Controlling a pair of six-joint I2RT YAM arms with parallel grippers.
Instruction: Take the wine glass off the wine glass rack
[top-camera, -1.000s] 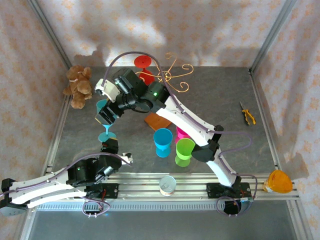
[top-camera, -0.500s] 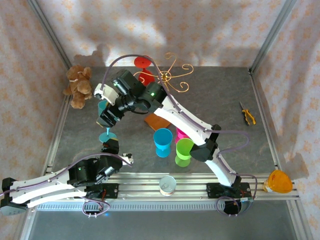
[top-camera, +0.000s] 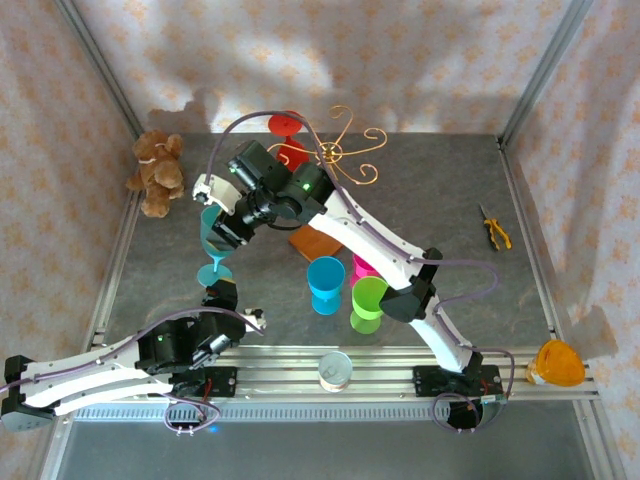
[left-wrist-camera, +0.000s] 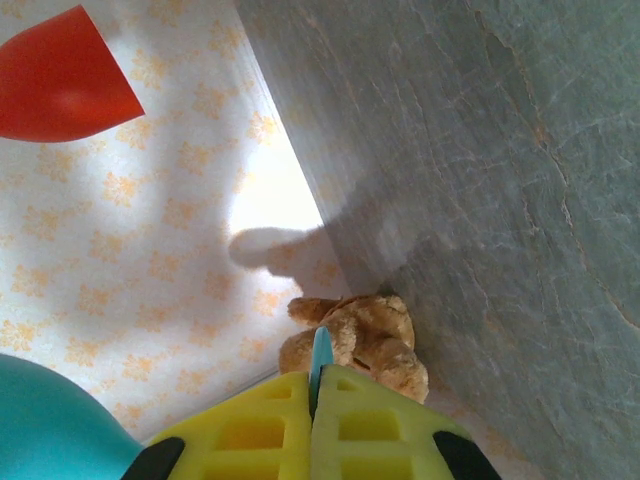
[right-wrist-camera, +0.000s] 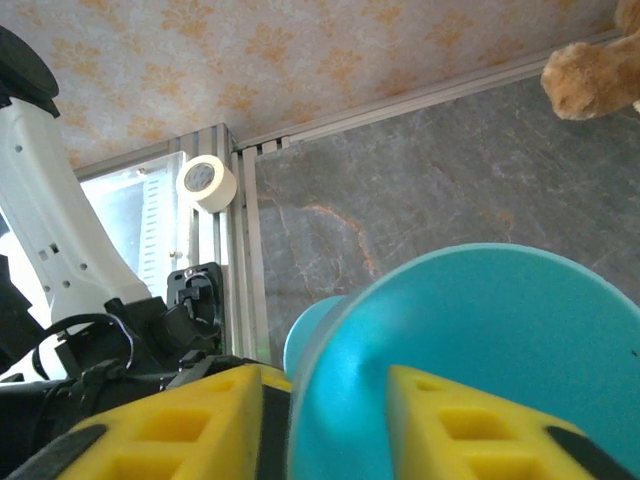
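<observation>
On the far left of the tabletop (top-camera: 450, 215) a teddy bear (top-camera: 155, 176) sits against the wall, clear of my work. Just right of it I carry the teal wine glass (top-camera: 210, 232) in the air, tilted, with its foot towards my bases and its bowl towards the back.

My left pincer (top-camera: 220, 291) is pressed together on a thin teal edge, which I take to be the rim of the glass's foot. The left wrist view shows that sliver (left-wrist-camera: 321, 352) nipped between the yellow pads (left-wrist-camera: 380, 425), with the bear (left-wrist-camera: 355, 335) beyond. My right pincer (top-camera: 224, 226) is closing on the bowl, and in the right wrist view the bowl (right-wrist-camera: 480, 330) sits between its two yellow pads (right-wrist-camera: 455, 415). I judge that I am about to hold it at both ends so the long stem cannot swing while it passes from one arm to the other.

Further right stands the wine glass rack (top-camera: 345, 150), its gold arms well apart from the teal glass, so that glass is off it. A red glass (top-camera: 286, 125) hangs at the rack's left side. The rack's wooden base (top-camera: 312, 241) lies under my right arm, with a blue cup (top-camera: 326, 283), a pink cup (top-camera: 360, 265) and a green cup (top-camera: 369, 301) near it. To set the glass down I would want the bare patch on the left, away from those cups.
</observation>
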